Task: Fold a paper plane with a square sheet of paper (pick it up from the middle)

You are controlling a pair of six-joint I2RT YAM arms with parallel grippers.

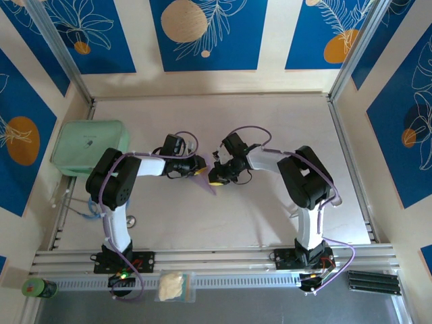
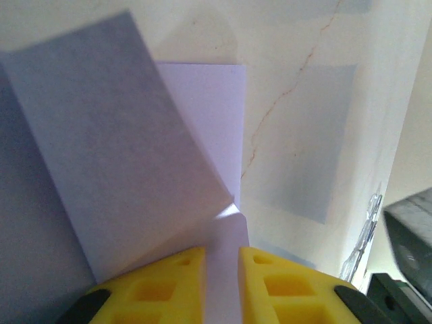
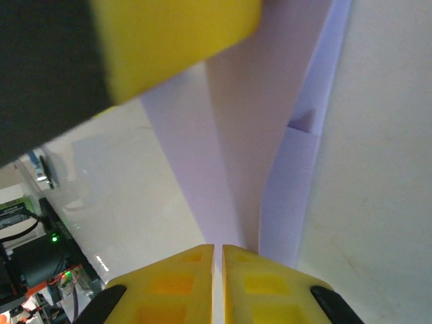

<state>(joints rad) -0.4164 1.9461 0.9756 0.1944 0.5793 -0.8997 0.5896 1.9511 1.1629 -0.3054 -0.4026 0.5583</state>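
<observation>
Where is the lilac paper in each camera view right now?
Top external: lilac paper at the centre of the table, between left pincer and right pincer.
Left wrist: fills left and centre, running between the left pincer's fingers.
Right wrist: runs from top centre down into the shut right pincer.
Shared landmark: the pale table beneath it.

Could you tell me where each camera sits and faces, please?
Top external: above and behind the arms, looking down at the table; both arms show, left gripper and right gripper close together.
Left wrist: on that wrist, looking past its yellow fingers at the lilac paper.
Right wrist: likewise, past its own fingers.
All three share the paper.
</observation>
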